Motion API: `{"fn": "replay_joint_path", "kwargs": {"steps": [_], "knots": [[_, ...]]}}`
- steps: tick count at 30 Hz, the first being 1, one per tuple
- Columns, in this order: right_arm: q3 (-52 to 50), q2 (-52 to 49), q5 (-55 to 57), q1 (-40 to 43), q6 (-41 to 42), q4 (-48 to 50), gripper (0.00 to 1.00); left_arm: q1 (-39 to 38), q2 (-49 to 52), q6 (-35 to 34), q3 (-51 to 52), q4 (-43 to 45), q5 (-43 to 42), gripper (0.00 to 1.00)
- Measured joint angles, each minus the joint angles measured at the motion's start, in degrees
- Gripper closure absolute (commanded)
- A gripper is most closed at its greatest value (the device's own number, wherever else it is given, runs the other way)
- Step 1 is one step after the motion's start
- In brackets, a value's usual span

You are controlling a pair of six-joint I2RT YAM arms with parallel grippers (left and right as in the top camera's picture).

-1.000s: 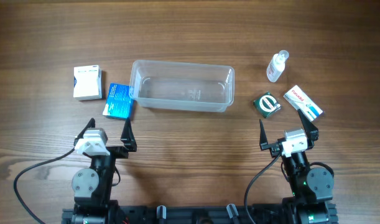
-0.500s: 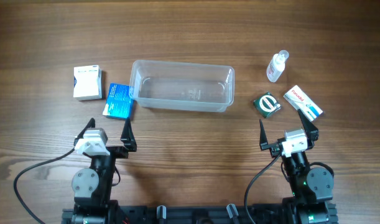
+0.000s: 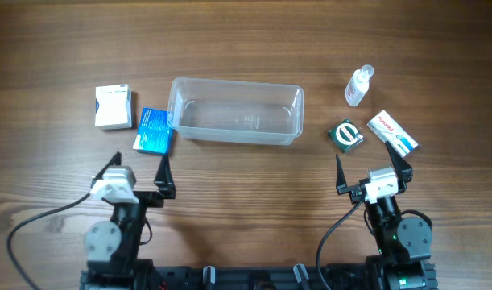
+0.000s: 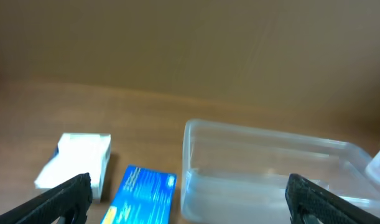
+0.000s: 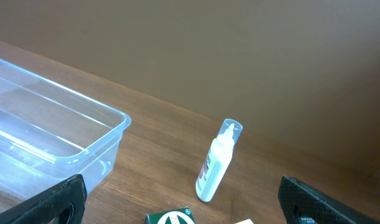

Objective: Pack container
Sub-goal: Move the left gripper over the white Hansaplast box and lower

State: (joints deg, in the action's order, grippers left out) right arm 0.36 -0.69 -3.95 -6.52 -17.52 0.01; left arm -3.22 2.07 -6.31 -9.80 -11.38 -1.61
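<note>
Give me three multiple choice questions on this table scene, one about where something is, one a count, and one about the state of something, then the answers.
1. Where does the blue box lie?
A. Inside the container
B. By the container's left end
C. Between the two arms

2. How many loose items lie outside the container?
A. Three
B. Five
C. Eight

3. What state is the container in?
A. Empty, with no lid
B. Half packed
C. Closed with a lid

Answers:
1 B: the overhead view shows it just outside the left end wall.
2 B: white box, blue box, bottle, green square box, red-and-white box.
3 A: its bare floor shows through the open top.
</note>
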Motion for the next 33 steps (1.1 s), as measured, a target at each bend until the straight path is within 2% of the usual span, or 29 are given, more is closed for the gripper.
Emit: {"fn": "replay_joint_path", "kwargs": {"steps": [3, 4, 7, 10, 14, 18, 20, 26, 33], "knots": [[0.0, 0.0, 0.0, 0.0, 0.0, -0.02, 0.0, 0.0, 3.19, 0.26, -6.84, -2.19, -0.02, 0.0], [0.0, 0.0, 0.0, 0.0, 0.0, 0.0, 0.0, 0.0, 7.08, 1.09, -12.46, -2.89, -0.02, 0.0], [0.0, 0.0, 0.0, 0.0, -0.02, 0.02, 0.0, 0.0, 14.29, 2.86, -20.9, -6.99, -0.02, 0.0], [0.0, 0.0, 0.04, 0.0, -0.04, 0.0, 0.0, 0.0, 27.19, 6.45, -32.98, -13.4, -0.28, 0.0], [0.0, 0.0, 0.15, 0.0, -0.2, 0.0, 0.0, 1.09, 44.83, 10.45, -49.88, -26.47, -0.81, 0.0], [0.0, -0.04, 0.15, 0.0, -0.2, -0.02, 0.0, 6.47, 64.83, 12.07, -70.95, -39.89, -2.84, 0.0], [0.0, -0.07, 0.15, 0.0, -0.2, 0.0, 0.0, 10.03, 72.78, 12.31, -78.86, -43.67, -3.45, 0.0], [0.0, -0.09, 0.15, 0.0, -0.2, 0.0, 0.0, 18.99, 85.94, 13.64, -82.73, -45.99, -4.28, 0.0], [0.0, -0.09, 0.15, 0.0, -0.2, 0.0, 0.0, 21.77, 95.19, 16.37, -82.73, -46.14, -4.33, 0.0]]}}
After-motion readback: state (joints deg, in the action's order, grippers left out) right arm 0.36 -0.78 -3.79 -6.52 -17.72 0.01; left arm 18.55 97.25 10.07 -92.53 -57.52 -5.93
